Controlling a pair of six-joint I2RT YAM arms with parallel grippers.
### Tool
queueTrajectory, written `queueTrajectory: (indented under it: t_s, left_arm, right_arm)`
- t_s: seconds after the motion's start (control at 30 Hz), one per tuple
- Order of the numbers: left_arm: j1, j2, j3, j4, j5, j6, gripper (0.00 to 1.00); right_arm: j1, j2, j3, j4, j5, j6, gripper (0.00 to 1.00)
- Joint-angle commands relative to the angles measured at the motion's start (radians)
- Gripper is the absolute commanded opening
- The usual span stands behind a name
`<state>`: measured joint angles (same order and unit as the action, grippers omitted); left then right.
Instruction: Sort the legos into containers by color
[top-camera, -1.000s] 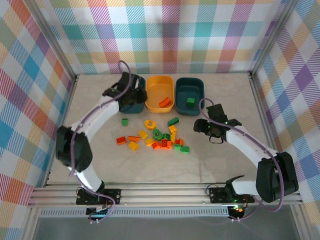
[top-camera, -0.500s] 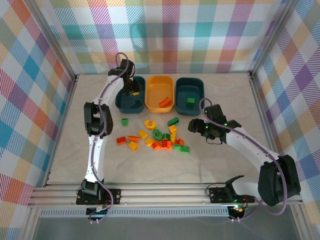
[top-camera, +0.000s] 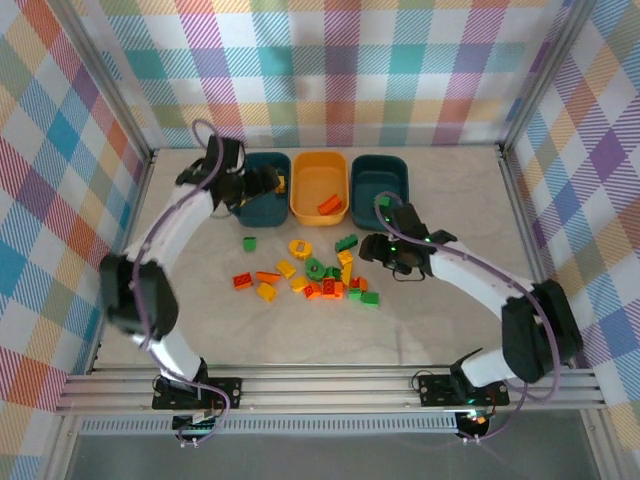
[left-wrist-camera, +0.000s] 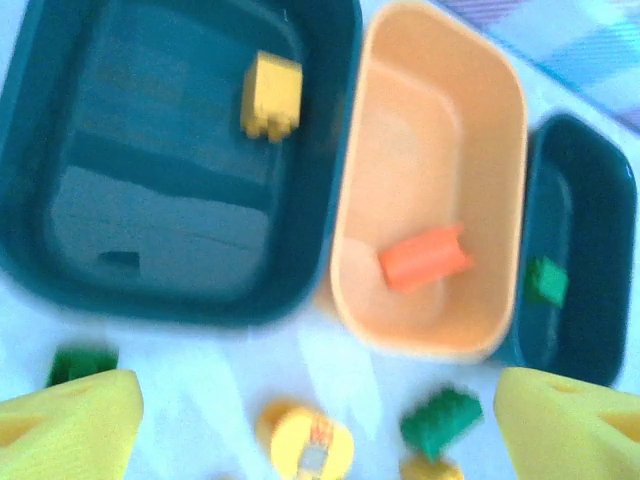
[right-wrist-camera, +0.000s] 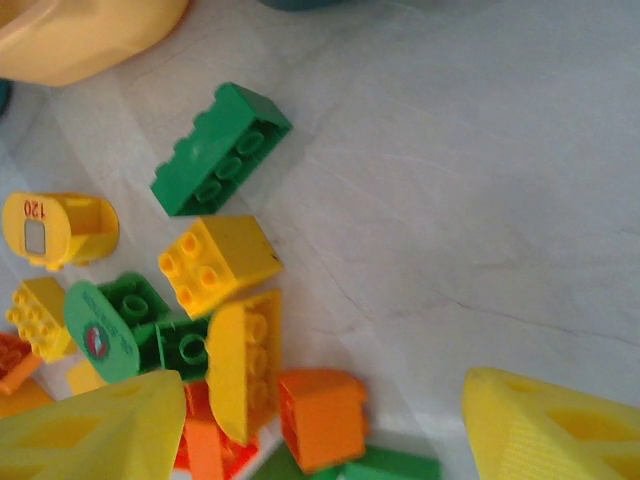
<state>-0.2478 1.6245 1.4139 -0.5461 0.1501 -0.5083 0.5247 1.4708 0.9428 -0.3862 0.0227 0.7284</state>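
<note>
Left wrist view to open: the left gripper (left-wrist-camera: 318, 425) is seen spread wide, its yellow fingertips (left-wrist-camera: 70, 425) set at the two bottom corners with nothing caught between them, hung close by the three tubs. One yellow brick (left-wrist-camera: 270, 95) is lying in the left teal tub (left-wrist-camera: 40, 200), one red-orange brick (left-wrist-camera: 425, 257) in the yellow-orange tub (left-wrist-camera: 500, 150), and one green brick (left-wrist-camera: 546, 280) in the right teal tub (left-wrist-camera: 590, 200). From the top external view the rest of the legos (top-camera: 315, 280) are found loose in a scatter on the table (top-camera: 450, 330), near the tubs' front edges, with the right gripper (top-camera: 368, 247) poised at the scatter's right side. On the right wrist view that gripper is shown open as well, and empty, and an orange brick (right-wrist-camera: 320, 415) is framed between its fingers, pressed against a tipped yellow piece (right-wrist-camera: 245, 365). These pieces are judged to be light, hard and stiff, with slick flat walls: nothing to be crushed, but plenty to be squirted out of a crooked pinch. A hold is best taken across two opposite flat side walls, square on, with the studs left alone. The crowded orange piece would be awkward, since neighbours could be dragged along; the long green brick (right-wrist-camera: 220, 148), lying clear of the heap, is judged the easier pick, to be gripped across its narrow width
</note>
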Motion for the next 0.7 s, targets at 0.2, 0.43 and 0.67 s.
queueTrajectory:
  t_s: [0.2,0.43,0.67]
  left_arm:
    - [-0.052,-0.286,-0.485,0.076,-0.084,-0.04,0.95]
    - [-0.051,-0.392,-0.513,0.035,-0.093,-0.024,0.95]
    - [-0.051,-0.391,-0.513,0.033,-0.089,-0.029,0.95]
  right_arm:
    - [0.034,0.313,0.274,0.058,0.084,0.165,0.7]
    - [0.04,0.45,0.396,-0.032,0.109,0.221,0.69]
    - [0.046,0.52,0.44,-0.037,0.075,0.255,0.62]
